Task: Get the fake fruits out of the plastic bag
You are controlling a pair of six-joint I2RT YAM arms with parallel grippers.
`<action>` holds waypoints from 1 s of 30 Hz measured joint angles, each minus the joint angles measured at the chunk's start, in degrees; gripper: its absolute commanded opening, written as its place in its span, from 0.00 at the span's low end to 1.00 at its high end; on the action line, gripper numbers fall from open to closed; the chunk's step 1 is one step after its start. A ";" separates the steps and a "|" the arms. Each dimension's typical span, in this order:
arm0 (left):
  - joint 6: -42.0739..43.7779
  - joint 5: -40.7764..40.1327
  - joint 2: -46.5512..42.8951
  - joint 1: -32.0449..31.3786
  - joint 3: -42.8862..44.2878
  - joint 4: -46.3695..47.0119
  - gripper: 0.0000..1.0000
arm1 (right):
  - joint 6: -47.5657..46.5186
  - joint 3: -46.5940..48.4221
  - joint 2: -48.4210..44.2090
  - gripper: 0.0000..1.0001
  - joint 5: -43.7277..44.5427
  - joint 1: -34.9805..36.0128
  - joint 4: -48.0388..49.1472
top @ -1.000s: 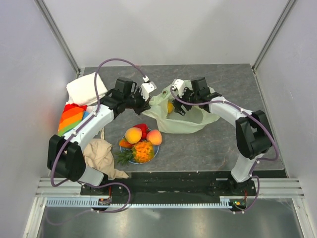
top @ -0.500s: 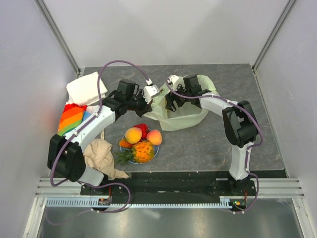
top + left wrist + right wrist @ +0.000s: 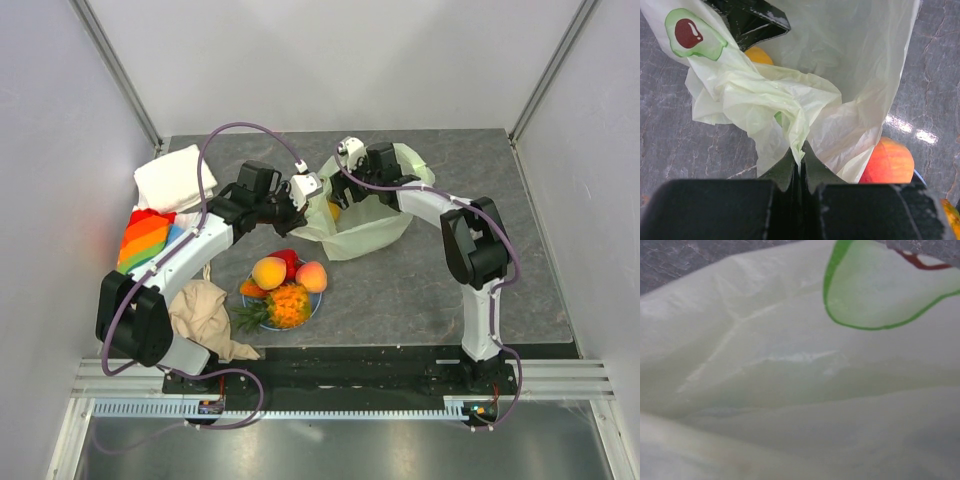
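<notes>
The left gripper [image 3: 799, 156] pinches the limp, slippery plastic bag [image 3: 855, 65] at its left rim, the right gripper [image 3: 341, 194] reaches open into the bag, and the light round fruit [image 3: 758, 55] wants a mid-body grasp.

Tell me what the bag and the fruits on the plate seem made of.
Bag: thin plastic film, translucent pale green, slightly glossy; it crumples into fine creases and light passes through. Fruits: probably moulded plastic, smooth with a mild sheen; colours look blended and saturated.

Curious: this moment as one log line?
left gripper shut on bag | right gripper at bag | one fruit inside | other fruits on plate
</notes>
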 measured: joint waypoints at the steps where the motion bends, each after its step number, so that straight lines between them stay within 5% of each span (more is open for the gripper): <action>1: 0.02 0.00 0.00 0.00 0.00 -0.02 0.02 | 0.15 0.35 0.57 0.88 0.33 0.00 0.13; 30: 0.00 0.00 0.31 0.00 -0.17 -1.25 0.02 | 5.57 1.27 5.70 0.96 -5.38 2.36 1.62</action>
